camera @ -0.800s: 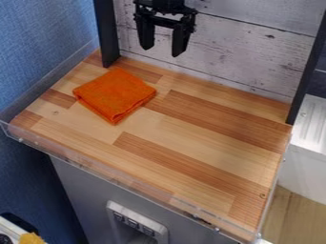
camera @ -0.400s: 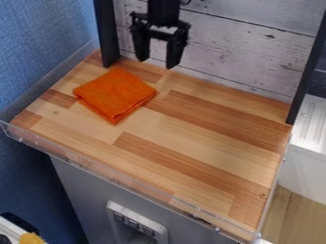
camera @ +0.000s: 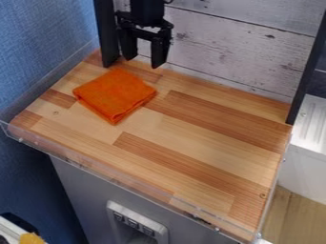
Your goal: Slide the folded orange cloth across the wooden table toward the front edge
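Observation:
The black gripper [camera: 144, 63] hangs from the top edge, left of centre, just behind and above an orange cloth [camera: 115, 95]. It stands open, its two fingers apart with nothing between them, and it does not appear to touch the cloth. Folded into a rough square, the cloth lies flat on the back left part of the wooden work surface [camera: 191, 124], one corner pointing to the front.
Black posts rise at the back left [camera: 107, 33] and at the right [camera: 307, 71], with a whitewashed plank wall [camera: 235, 45] behind. A low clear rim [camera: 115, 177] runs along the front edge. A white ribbed unit [camera: 312, 124] stands at the right.
The gripper has come down and shifted left, closer to the cloth, its fingers staying apart. The cloth has stayed in place.

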Motion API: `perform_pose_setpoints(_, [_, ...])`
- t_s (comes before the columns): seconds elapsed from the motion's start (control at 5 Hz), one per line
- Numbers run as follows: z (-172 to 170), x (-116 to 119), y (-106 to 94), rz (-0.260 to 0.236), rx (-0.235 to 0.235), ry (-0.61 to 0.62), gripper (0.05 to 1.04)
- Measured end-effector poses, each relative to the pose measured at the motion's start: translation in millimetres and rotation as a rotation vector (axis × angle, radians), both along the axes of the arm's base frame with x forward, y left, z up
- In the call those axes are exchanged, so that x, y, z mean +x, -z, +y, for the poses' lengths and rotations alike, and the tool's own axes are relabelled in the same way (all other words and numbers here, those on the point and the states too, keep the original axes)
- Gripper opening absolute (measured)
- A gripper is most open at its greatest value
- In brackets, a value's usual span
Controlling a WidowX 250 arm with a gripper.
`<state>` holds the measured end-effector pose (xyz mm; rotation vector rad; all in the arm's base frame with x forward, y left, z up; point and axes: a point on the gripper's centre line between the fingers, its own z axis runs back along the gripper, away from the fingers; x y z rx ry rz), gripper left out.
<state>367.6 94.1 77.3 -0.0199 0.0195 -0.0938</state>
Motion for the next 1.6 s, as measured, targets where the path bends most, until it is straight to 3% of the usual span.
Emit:
perform_pose_setpoints(0.4, [12.1, -0.7, -0.8, -0.075, 0.015, 0.043, 0.999])
perform_pose_setpoints(0.8, [19.3, 0.6, -0.4, -0.090, 0.034, 0.065, 0.999])
perform_pose_setpoints(1.6, [25.2, -0.3, 6.9, 0.007, 0.010, 0.101, 0.997])
